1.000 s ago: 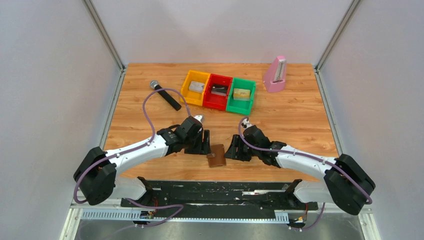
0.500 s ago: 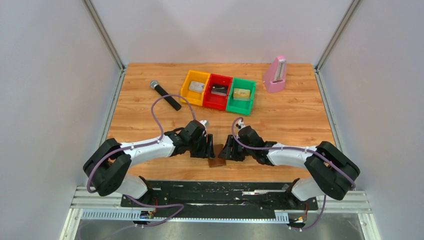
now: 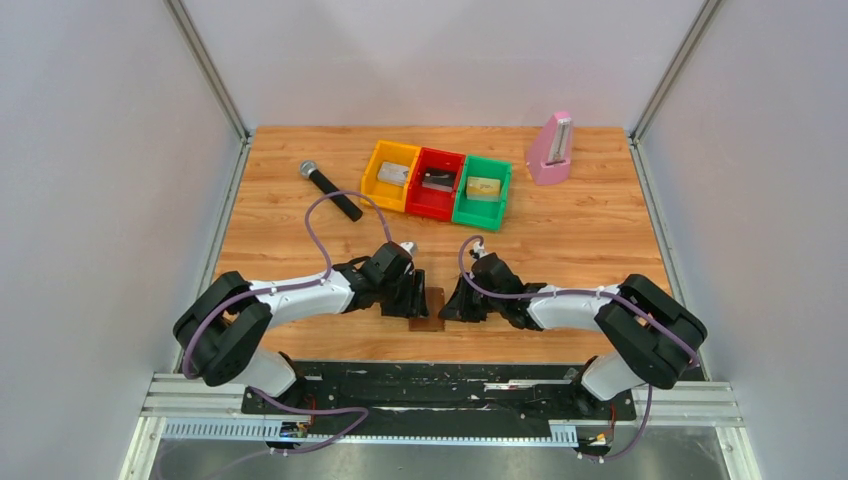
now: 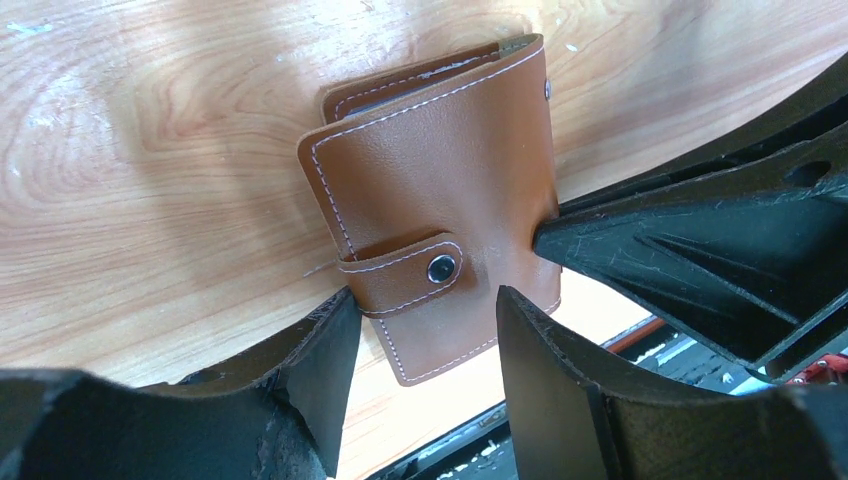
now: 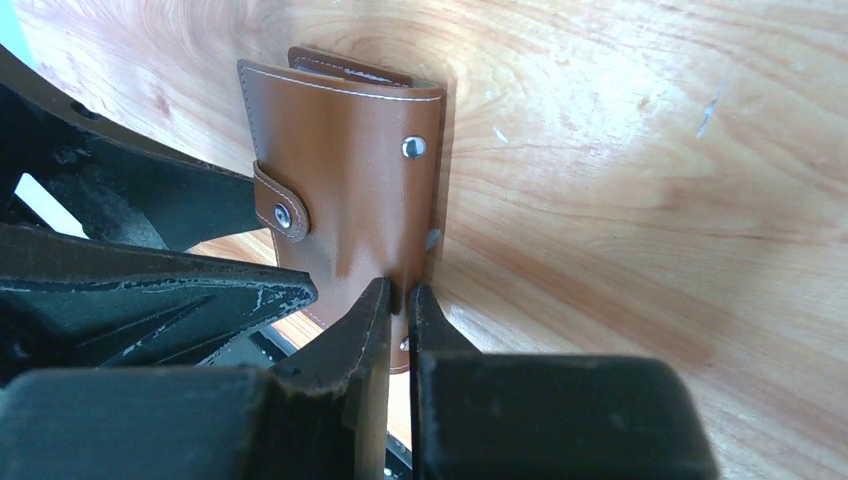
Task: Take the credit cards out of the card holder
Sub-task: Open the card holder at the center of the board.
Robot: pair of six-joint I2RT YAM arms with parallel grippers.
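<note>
**Changes since the earlier view:** both arms have drawn in on the item from either side. The right jaws have narrowed to a pinch.

**Item:** flat brown leather card holder (image 4: 440, 190), white-stitched and folded shut. It lies flat on the wooden table (image 3: 580, 240) near its near edge, between the two grippers. Its snap strap (image 4: 405, 270) is fastened, and no cards are visible.

**Tools:**
- Right gripper (image 5: 400, 290): clamped on the thin edge of the holder opposite the strap.
- Left gripper (image 4: 425, 300): jaws apart, straddling the strap end and holding nothing.

**Hazards (judged):**
- The right pinch takes only a narrow margin of leather, so a tug on the strap could slide the holder free or drag it toward the table's near edge.
- The opposing fingertips sit close together over a small item, so closing the left jaws carelessly risks finger striking finger.

**Surroundings, well apart at the far side:**
- yellow plastic bin (image 3: 392, 146), red plastic bin (image 3: 444, 153) and green plastic bin (image 3: 490, 161), each holding a flat piece
- black handheld microphone (image 3: 332, 190)
- pink metronome (image 3: 550, 150)

None of these obstructs the work. The fastened strap is the only obstacle.
</note>
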